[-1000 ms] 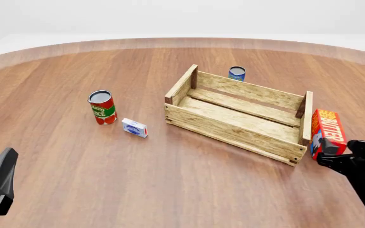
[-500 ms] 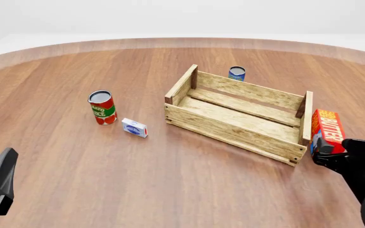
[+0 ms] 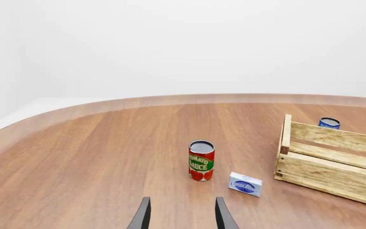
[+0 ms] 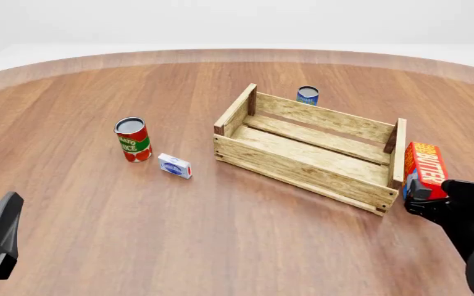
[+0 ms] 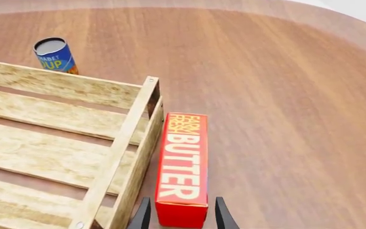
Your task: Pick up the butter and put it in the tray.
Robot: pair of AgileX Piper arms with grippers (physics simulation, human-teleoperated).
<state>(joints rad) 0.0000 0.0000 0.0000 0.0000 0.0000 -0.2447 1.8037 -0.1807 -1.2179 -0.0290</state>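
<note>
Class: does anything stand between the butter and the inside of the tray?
Only the tray's own end wall: the butter lies just outside it, so it must go over. No other object intervenes.

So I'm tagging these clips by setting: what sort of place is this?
Likely a simulated tabletop test scene: a bare round wooden table, blank white surroundings, and staged groceries beside a crate, such as butter and a tomato sauce can.
</note>
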